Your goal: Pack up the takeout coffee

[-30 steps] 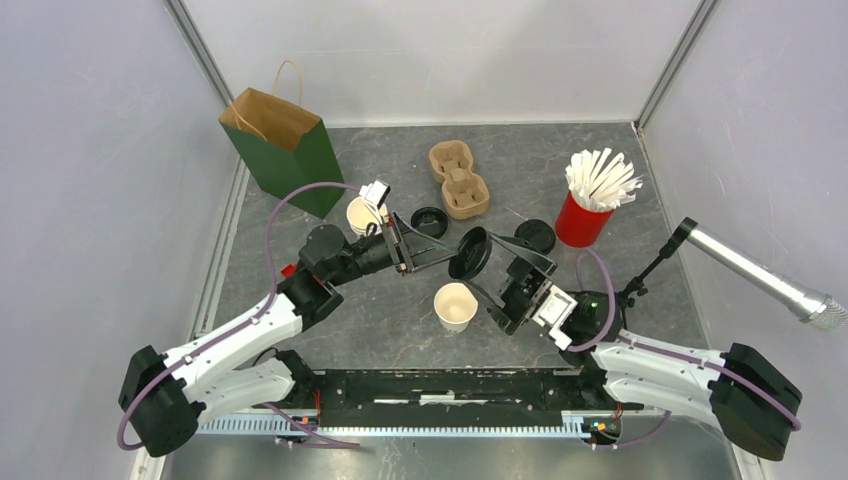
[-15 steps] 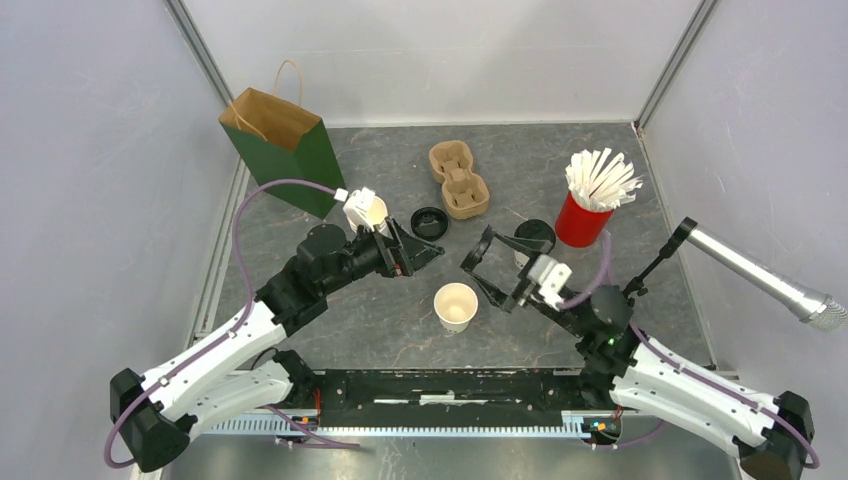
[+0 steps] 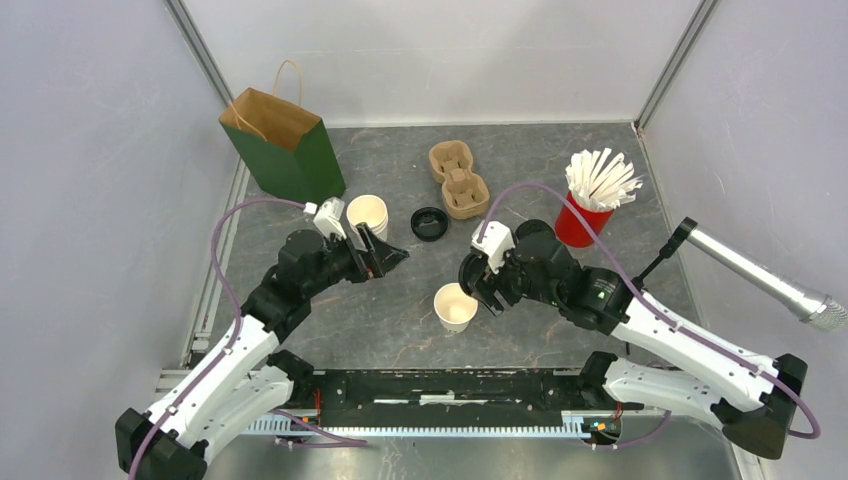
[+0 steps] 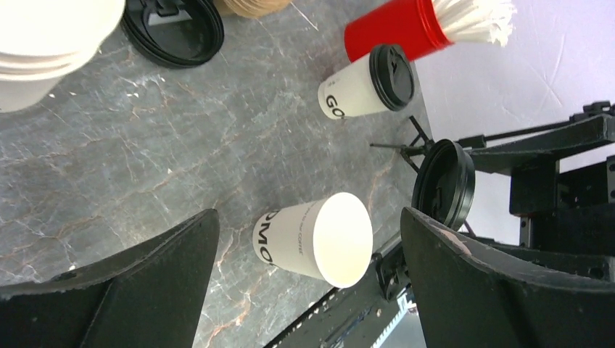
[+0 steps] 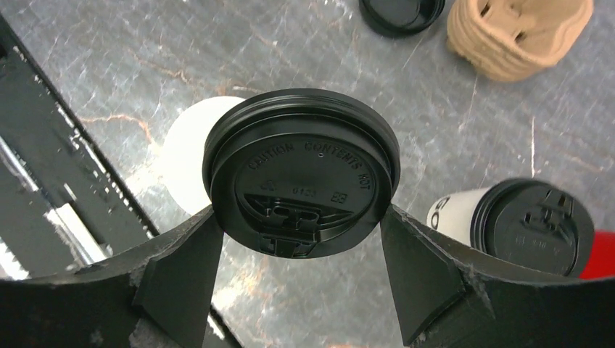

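- Nothing looks packed yet: the bag stands far beyond both sets of fingers, and the tray shows no cup in it.
- The lidded cup, the one finished coffee, stands on the table touching or just beside the red cup. In the right wrist view it sits just outside one right finger and below it, and nothing holds it.
- The right gripper has its fingers pinched on the rim of a lid, one on each side, with the lid's top facing the wrist.
- An open cup, lettered like the lidded one, stands under those fingers. The lid hangs above its mouth and off to one side, apart from the rim, so capping is not done.
- The left gripper has its fingers spread wide with nothing between them. The open cup shows through the gap, lower down and apart from both fingers.
- The stack of plain cups stands just beyond the left fingers, and a spare lid lies on the table past them, between stack and tray.
- Judged from this, the work is at an early stage. Left to do are centring and pressing the lid onto the open cup, then moving the coffee into the tray or bag. Which of the two comes first cannot be told.
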Action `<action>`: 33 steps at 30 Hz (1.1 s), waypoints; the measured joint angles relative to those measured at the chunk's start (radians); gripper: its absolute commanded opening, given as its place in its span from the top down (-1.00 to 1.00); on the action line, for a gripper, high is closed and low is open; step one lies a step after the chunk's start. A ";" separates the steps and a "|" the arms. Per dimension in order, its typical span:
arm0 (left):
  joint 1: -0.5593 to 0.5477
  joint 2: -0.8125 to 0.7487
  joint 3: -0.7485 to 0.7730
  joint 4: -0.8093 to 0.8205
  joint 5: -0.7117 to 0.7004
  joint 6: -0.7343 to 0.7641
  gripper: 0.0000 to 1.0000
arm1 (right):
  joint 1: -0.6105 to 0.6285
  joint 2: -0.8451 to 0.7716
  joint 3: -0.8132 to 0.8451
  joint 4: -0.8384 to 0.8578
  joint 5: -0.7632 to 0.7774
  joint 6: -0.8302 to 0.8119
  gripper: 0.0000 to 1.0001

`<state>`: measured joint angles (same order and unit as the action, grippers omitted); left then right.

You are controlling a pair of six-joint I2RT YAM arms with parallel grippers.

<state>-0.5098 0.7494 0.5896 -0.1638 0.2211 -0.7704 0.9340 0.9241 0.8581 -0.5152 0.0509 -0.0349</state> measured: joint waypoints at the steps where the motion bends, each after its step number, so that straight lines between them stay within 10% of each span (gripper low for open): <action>1: 0.000 0.000 0.000 -0.008 0.017 0.002 -0.96 | 0.000 0.000 0.013 -0.035 -0.002 0.010 -0.59; 33: 0.000 -0.037 -0.267 0.267 0.235 -0.153 -0.69 | 0.068 0.240 0.197 -0.266 -0.075 0.113 -0.62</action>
<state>-0.5098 0.7124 0.3225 0.1036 0.4564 -0.9234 1.0016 1.1637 1.0554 -0.7807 -0.0242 0.0784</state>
